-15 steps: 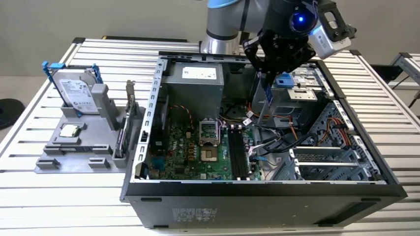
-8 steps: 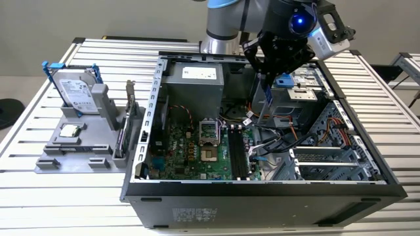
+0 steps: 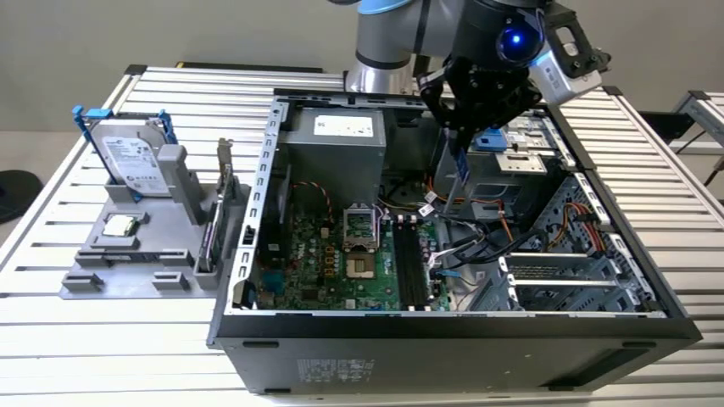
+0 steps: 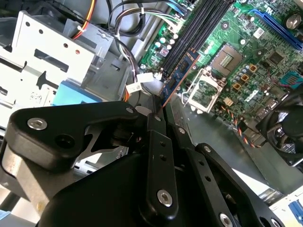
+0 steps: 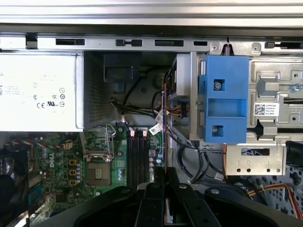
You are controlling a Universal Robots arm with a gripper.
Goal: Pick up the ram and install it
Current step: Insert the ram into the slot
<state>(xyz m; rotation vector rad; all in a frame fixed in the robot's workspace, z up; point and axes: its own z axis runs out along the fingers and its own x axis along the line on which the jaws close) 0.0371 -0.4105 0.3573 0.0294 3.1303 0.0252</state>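
Silver slatted aluminium-profile work table (image 3: 68,339), plain grey wall (image 3: 226,34) behind it, pale beige floor (image 3: 25,146) at the exterior view's left, second slatted metal bench (image 3: 704,110) at the exterior view's right, even diffuse light

table (image 3: 51,220): we see pale ribbed metal slats with a dull sheen.
computer case (image 3: 453,356): we see matt black outside and bare grey sheet metal inside.
motherboard (image 3: 328,263): we see a glossy green circuit board.
ram (image 4: 181,74): we see a thin, smooth blue board with a coppery edge.
gripper (image 4: 158,113): we see matt black links with shiny metal screws.
drive bracket (image 5: 223,97): we see smooth blue plastic.
power supply (image 5: 38,92): we see grey metal with a white paper label.
parts holder (image 3: 125,263): we see matt grey plastic.
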